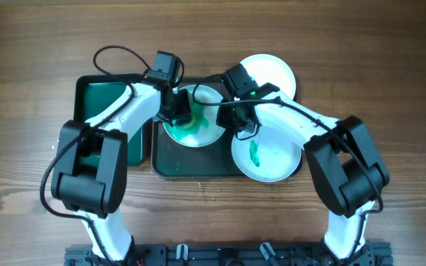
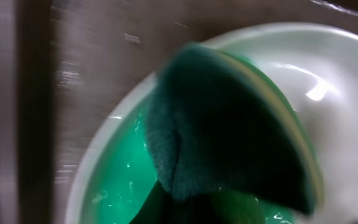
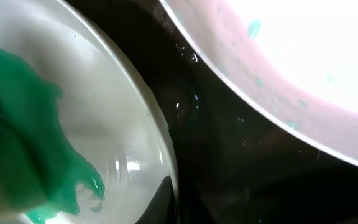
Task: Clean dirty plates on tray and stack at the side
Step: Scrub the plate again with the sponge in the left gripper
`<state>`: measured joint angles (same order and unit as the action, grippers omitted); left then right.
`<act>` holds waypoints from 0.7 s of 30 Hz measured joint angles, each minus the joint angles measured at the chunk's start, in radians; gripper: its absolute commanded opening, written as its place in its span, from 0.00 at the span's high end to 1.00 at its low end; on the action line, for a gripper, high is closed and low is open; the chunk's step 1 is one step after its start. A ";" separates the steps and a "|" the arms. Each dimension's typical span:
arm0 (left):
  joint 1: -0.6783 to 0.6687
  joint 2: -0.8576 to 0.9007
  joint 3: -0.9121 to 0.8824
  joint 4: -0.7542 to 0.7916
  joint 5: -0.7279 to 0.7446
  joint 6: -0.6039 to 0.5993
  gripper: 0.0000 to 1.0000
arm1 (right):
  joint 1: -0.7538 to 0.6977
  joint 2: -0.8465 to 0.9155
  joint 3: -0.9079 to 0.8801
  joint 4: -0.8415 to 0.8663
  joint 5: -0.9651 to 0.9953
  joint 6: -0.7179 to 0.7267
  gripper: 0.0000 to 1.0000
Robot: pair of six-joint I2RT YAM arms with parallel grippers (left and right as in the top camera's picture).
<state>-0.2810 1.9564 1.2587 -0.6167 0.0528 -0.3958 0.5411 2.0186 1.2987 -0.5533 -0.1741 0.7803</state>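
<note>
Left tool (image 1: 181, 112): clamped on a dark green sponge (image 2: 229, 124), inside the green-smeared plate (image 1: 207, 134) on the wet black tray (image 1: 191, 166). Right tool (image 1: 241, 124): at that plate's right rim, grip cannot be told. A second smeared plate (image 1: 272, 159) overlaps the tray's right edge, and a white plate (image 1: 276, 72) lies over the tray's back edge.

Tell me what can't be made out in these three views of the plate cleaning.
- Left tool fingers: in the left wrist view the sponge fills the blurred frame and hides them; overhead they are too small.
- Right tool: the right wrist view shows dark fingertips at the rim, but whether it grips the smeared plate is unclear.
- Tray: overhead, both arms cover part of it.
- Top plate: overhead, the right arm hides its near edge.
</note>
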 measured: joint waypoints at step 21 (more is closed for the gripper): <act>-0.059 -0.004 0.001 -0.103 0.344 0.379 0.96 | 0.002 -0.002 0.000 -0.006 0.018 -0.028 0.96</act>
<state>-0.3401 1.9526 1.2598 -0.7200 0.3973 -0.0166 0.5434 2.0171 1.2987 -0.5591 -0.1562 0.7521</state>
